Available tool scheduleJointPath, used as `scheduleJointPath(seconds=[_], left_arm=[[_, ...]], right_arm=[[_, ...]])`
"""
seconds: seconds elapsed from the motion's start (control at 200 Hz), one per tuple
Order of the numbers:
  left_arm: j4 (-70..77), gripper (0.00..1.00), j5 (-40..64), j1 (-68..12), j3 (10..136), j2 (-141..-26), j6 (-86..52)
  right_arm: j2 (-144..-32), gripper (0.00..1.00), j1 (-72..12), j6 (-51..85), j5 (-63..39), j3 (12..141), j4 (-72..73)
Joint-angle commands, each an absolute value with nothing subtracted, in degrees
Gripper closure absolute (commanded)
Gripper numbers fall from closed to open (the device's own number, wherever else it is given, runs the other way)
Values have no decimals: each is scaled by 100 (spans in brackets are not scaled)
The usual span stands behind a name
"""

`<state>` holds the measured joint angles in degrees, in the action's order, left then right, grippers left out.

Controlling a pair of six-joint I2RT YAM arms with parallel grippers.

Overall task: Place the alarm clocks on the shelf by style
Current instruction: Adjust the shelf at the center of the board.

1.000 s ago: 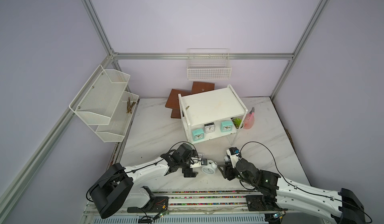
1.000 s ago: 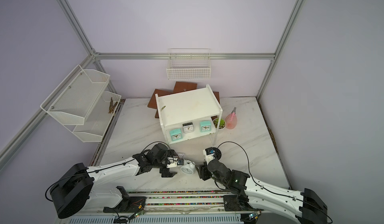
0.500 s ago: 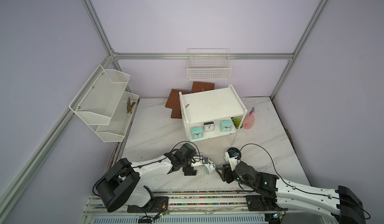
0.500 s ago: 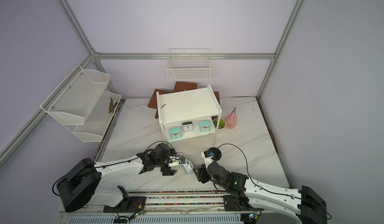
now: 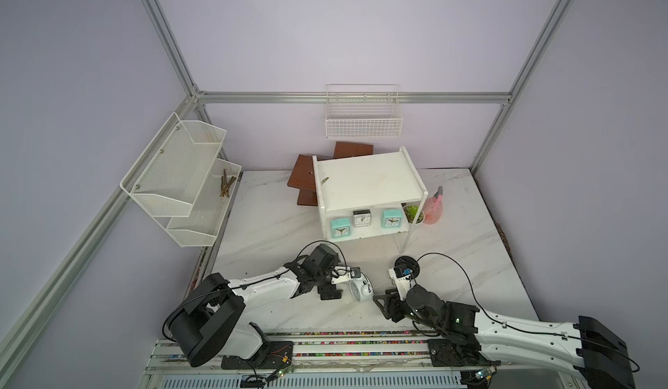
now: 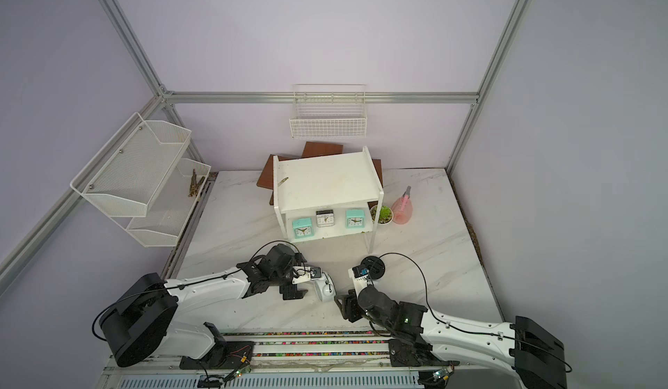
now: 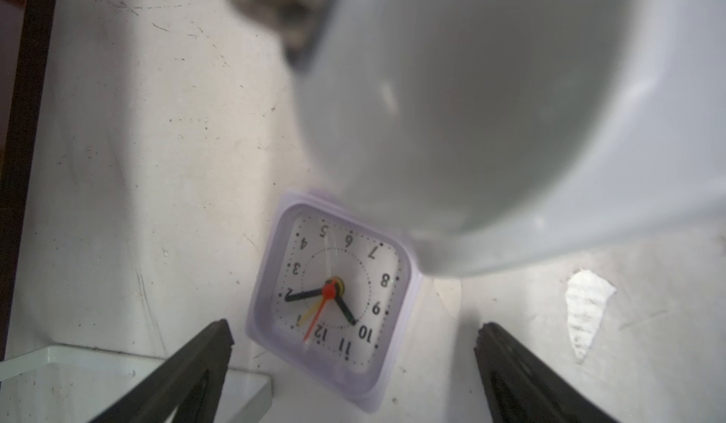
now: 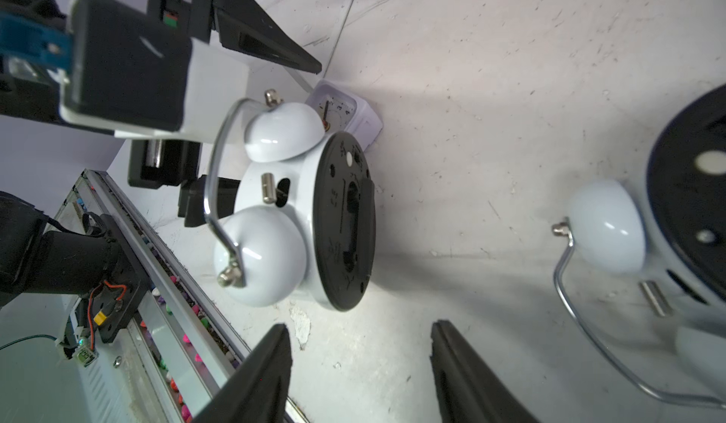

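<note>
- Straddling the whitish-grey square clock [image 7: 330, 303], the left gripper [image 7: 355, 328] has its jaws spread wide and grips nothing. The clock lies face up near the front edge of the table [image 5: 274, 224].
- The right gripper [image 8: 359, 326] is roughly half spread and empty. It points at the twin-bell clock [image 8: 314, 212], which stands just beside the square one.
- Toward the back edge, the lower level of the shelf [image 5: 368, 184] holds a mint-green clock [image 5: 339, 228], a black-topped white clock [image 5: 362, 218] and another mint-green clock [image 5: 391, 219].
- Closing on so flat a case, a finger may slip off it, or knock the twin-bell clock and tip it.
- Both arms crowd one spot and could collide.
- The black-and-white clock sits between the two mint ones, so the styles look mixed.
- The square clock on the table does not show in either top view.
- A blurred white bell fills much of the left wrist view.
- The second twin-bell clock [image 8: 668, 224] is cut off at the frame edge.
- Whether the square clock touches its round neighbour cannot be told.
</note>
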<state>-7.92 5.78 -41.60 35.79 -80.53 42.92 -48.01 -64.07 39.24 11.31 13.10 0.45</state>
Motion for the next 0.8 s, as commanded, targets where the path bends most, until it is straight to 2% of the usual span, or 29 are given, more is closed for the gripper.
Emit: scheduleJointPath(seconds=[0.0, 0.3, 0.545, 0.72, 0.795], left_arm=[[-583, 0, 826, -3999, 3953, -8196, 4283], [-914, 1, 1006, -3967, 4148, -8485, 4386], [-1158, 12, 1046, -3964, 4207, -8560, 4528], [-1283, 5, 1009, -3974, 4289, -8687, 4596], [-1417, 5, 1038, -3969, 4371, -8758, 4641]], right_arm=[[-4807, 39, -6461, 4046, 1264, 1192, 322], [-4789, 40, -6517, 4061, 1370, 1163, 389], [-4818, 41, -6547, 3986, 1380, 1263, 388], [-4849, 41, -6559, 3937, 1389, 1343, 391], [-4892, 41, -6570, 3925, 1397, 1362, 396]])
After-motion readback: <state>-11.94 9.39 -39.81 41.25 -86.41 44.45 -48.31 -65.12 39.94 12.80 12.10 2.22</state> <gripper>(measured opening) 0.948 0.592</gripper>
